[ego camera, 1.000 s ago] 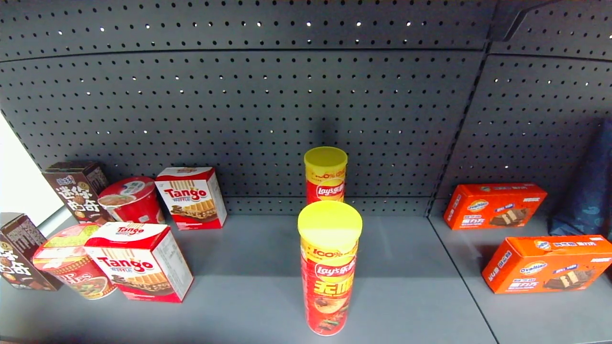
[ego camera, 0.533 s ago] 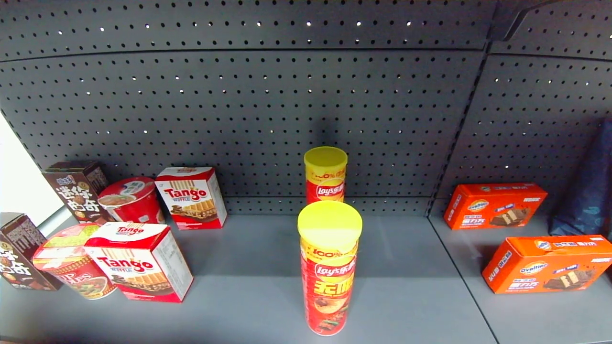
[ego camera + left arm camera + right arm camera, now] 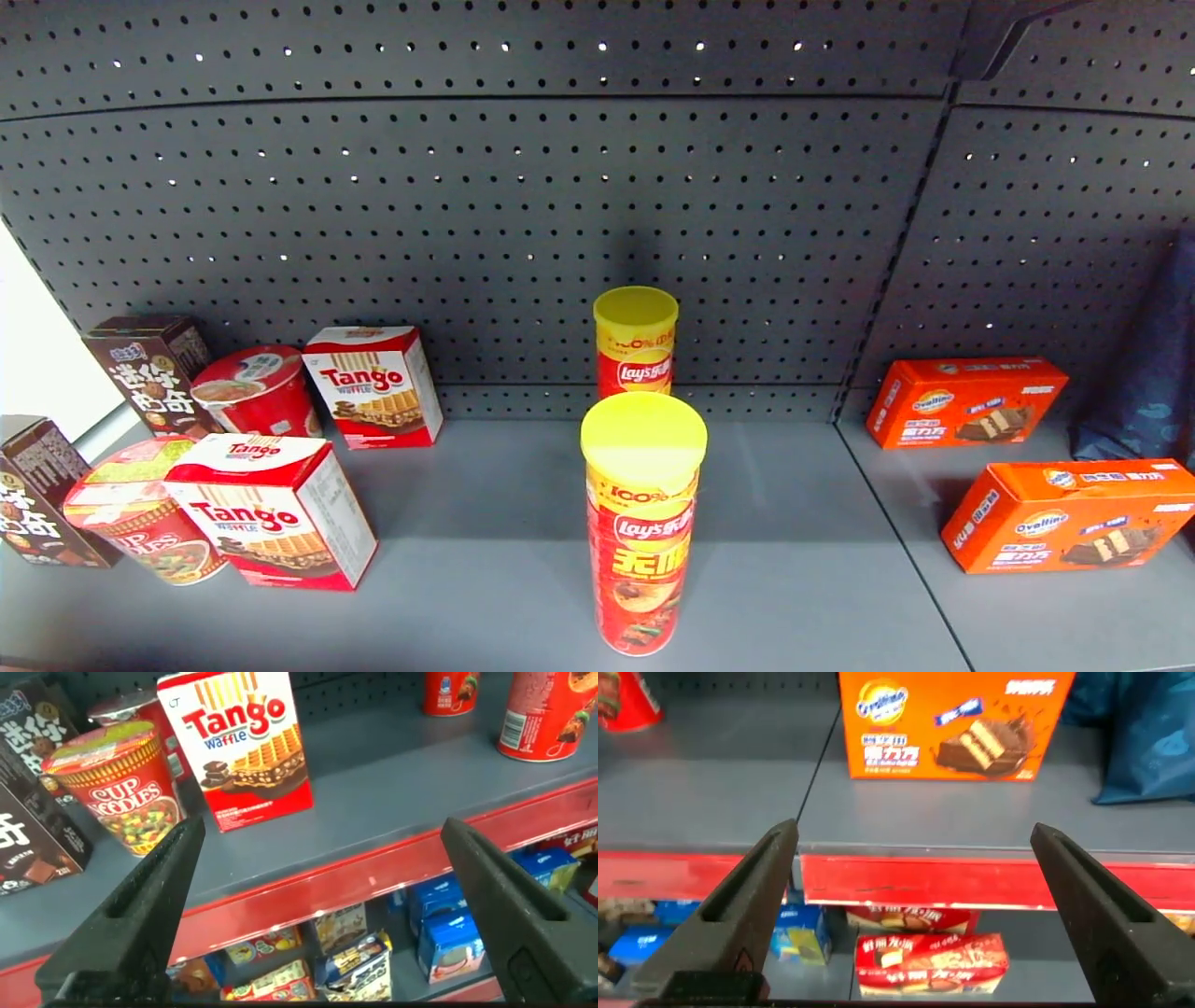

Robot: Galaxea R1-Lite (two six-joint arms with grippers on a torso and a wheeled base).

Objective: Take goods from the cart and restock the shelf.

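Head view: The shelf [image 3: 485,523] carries stocked goods in front of a perforated back panel [image 3: 523,205].
- Centre: front chip can [image 3: 642,523] upright, with the rear chip can [image 3: 636,341] upright behind it, near the panel.
- Robot's left: front wafer box [image 3: 275,513] and rear wafer box [image 3: 375,385], each with a noodle cup just beside it (front noodle cup [image 3: 140,523], rear noodle cup [image 3: 254,392]); two brown boxes [image 3: 149,373] stand outermost.
- Robot's right: two orange boxes [image 3: 966,401], one behind the other, with a blue bag [image 3: 1148,373] beyond them.

Left wrist view: The left gripper [image 3: 322,826] is released, fingers spread wide and holding nothing. It sits in front of the red shelf edge [image 3: 374,868], facing the front wafer box and front noodle cup.

Right wrist view: The right gripper [image 3: 915,829] is released, fingers spread wide and holding nothing. It faces an orange box on the shelf. Packaged goods [image 3: 929,957] lie on the tier below.
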